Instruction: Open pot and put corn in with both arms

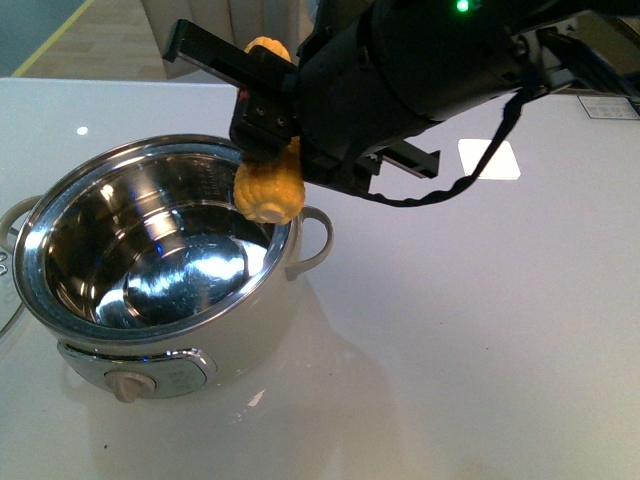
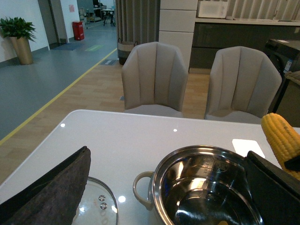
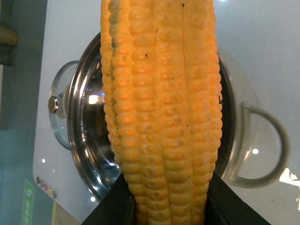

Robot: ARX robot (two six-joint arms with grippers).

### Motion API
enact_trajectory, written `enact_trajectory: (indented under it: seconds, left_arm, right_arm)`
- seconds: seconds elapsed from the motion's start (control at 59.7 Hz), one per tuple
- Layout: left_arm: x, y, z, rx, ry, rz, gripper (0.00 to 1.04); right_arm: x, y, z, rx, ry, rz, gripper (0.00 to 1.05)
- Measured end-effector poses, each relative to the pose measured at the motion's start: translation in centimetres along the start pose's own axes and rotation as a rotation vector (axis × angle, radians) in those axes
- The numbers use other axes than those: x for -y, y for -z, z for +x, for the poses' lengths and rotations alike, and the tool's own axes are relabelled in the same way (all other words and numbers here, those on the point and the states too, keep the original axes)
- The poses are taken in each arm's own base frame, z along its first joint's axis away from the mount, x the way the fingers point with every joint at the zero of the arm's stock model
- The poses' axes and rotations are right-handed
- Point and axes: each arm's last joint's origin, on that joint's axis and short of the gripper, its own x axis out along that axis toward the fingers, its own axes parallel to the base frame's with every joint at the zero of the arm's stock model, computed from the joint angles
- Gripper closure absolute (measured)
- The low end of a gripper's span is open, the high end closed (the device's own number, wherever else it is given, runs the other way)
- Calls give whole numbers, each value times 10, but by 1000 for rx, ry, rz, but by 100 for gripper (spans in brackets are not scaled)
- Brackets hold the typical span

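Yellow corn above pot (lidless)

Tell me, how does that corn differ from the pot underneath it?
Size: the corn is far smaller than the pot. Look: the corn is yellow-orange and knobbly, while the pot is cream-white outside with a shiny steel bowl. State: the corn is up in the air, clamped by the right gripper above the pot's rim, while the pot sits on the white table, open and seemingly empty. Both are rounded.
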Motion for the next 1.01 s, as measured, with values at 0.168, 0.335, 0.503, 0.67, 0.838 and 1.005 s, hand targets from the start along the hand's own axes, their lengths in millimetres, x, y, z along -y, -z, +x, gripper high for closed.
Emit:
enact_trajectory:
  seconds: [0.168,0.335,0.503,0.67,0.838,1.005]
  left_arm:
    - [0,0,0,0,0,0,7]
    - [0,0,0,0,0,0,7]
    - [0,0,0,0,0,0,7]
    - [0,0,0,0,0,0,7]
    - [0,0,0,0,0,0,7]
    - [0,0,0,0,0,0,7]
  right_arm:
    - [-9,4,16,-33,-20,29,82]
    - [-16,3,30,-52,-30,65,82]
    - [-19,0,39,-57,-45,105,82]
    - [-23,1,52,-70,-47,136,82]
    - [-24,10,62,-101,-35,151,82]
    - [-26,20,68,-133,-13,143,78]
